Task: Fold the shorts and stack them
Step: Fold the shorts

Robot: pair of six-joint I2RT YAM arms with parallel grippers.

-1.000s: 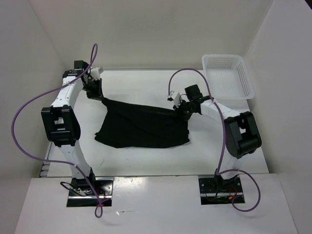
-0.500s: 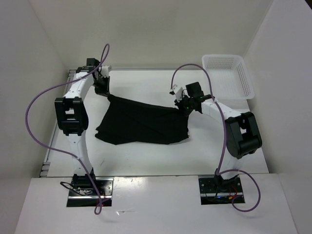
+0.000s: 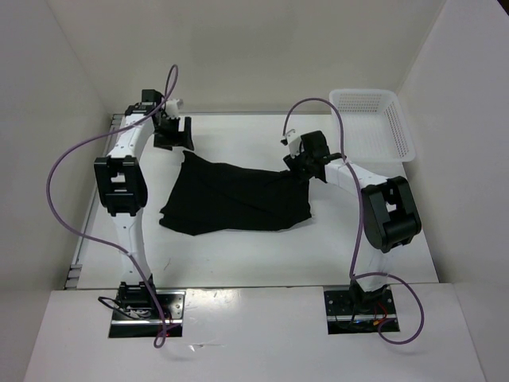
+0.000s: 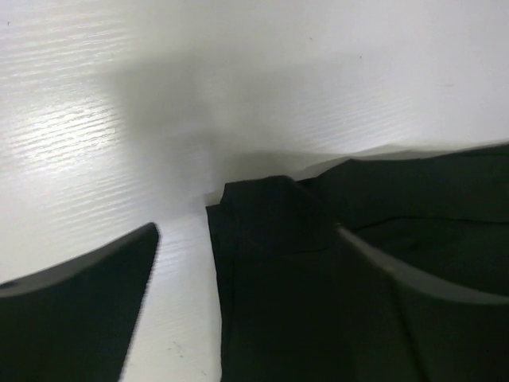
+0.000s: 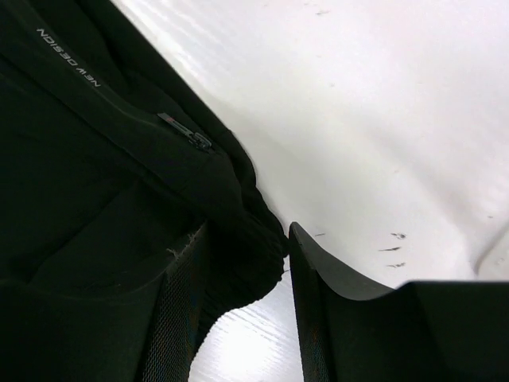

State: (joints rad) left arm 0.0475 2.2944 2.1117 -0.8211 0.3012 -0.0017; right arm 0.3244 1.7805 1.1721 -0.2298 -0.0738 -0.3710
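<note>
The black shorts (image 3: pixel 235 199) lie spread flat in the middle of the table. My left gripper (image 3: pixel 176 137) hovers open just beyond their far left corner. In the left wrist view that corner (image 4: pixel 318 263) lies on the table between the wide-apart fingers (image 4: pixel 79 318), untouched. My right gripper (image 3: pixel 306 163) is over the far right corner. In the right wrist view its jaws stand apart, with the gathered edge of the shorts (image 5: pixel 238 207) loose between the fingers (image 5: pixel 314 318) and a gap beside it.
A white mesh basket (image 3: pixel 372 123) sits at the back right corner. White walls close in the table on the left, back and right. Purple cables loop over both arms.
Both grippers have opened and let go of the shorts' far corners. The far edge, held up taut before, now rests on the table. The left arm has swung back and slightly right.
</note>
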